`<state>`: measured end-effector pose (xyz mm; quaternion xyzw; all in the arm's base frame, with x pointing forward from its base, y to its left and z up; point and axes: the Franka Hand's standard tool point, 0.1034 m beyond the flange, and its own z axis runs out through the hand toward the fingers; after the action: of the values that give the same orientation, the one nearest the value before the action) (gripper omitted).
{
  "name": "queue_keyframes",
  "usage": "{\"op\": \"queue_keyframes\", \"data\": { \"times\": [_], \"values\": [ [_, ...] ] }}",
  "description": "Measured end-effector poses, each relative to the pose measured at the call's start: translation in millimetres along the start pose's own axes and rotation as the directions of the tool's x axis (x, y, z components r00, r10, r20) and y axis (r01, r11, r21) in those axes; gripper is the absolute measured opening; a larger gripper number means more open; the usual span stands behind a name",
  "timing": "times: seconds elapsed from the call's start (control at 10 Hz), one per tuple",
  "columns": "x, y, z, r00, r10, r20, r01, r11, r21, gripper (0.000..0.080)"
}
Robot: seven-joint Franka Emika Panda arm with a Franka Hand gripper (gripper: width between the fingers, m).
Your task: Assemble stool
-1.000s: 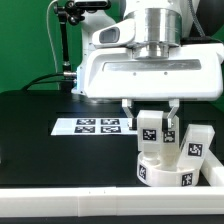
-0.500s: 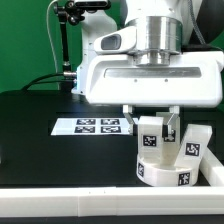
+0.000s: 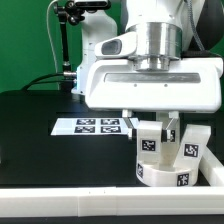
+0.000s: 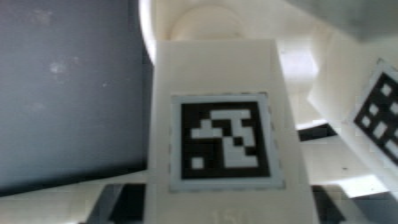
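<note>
My gripper (image 3: pixel 150 124) is shut on a white stool leg (image 3: pixel 150 139), a small upright block with a black-and-white tag facing the camera. The leg's lower end is at the top of the round white seat (image 3: pixel 164 173), which lies at the exterior view's lower right with tags round its rim. A second leg (image 3: pixel 194 144) stands at a slant on the seat just to the exterior view's right of the held one. In the wrist view the held leg (image 4: pixel 217 110) fills the middle between my fingers (image 4: pixel 125 200), and the second leg's tag (image 4: pixel 379 112) shows at the edge.
The marker board (image 3: pixel 97 126) lies flat on the black table (image 3: pixel 40 140) to the exterior view's left of the seat. A long white bar (image 3: pixel 70 205) runs along the front edge. A black stand (image 3: pixel 66 40) rises at the back left.
The gripper's body has shifted slightly and the held leg sits a little lower against the seat. The grip has not changed.
</note>
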<state>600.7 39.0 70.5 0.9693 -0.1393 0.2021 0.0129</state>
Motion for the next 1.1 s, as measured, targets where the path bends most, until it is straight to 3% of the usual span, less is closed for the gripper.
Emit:
{"op": "queue_keyframes", "data": {
  "times": [0.1, 0.2, 0.3, 0.4, 0.8, 1.1],
  "values": [
    [-0.2, 0.1, 0.2, 1.0, 0.0, 0.0, 0.0, 1.0, 0.0, 0.0434],
    [-0.2, 0.1, 0.2, 1.0, 0.0, 0.0, 0.0, 1.0, 0.0, 0.0434],
    [0.4, 0.3, -0.4, 1.0, 0.002, 0.003, -0.002, 1.0, 0.0, 0.0599],
    [4.4, 0.1, -5.2, 1.0, 0.009, 0.008, -0.009, 1.0, 0.006, 0.0639],
    [21.2, 4.3, -23.6, 0.999, 0.037, 0.029, -0.038, 0.999, 0.025, 0.0649],
    [22.7, 4.8, -23.7, 0.999, 0.039, 0.029, -0.04, 0.999, 0.026, 0.0649]
  ]
}}
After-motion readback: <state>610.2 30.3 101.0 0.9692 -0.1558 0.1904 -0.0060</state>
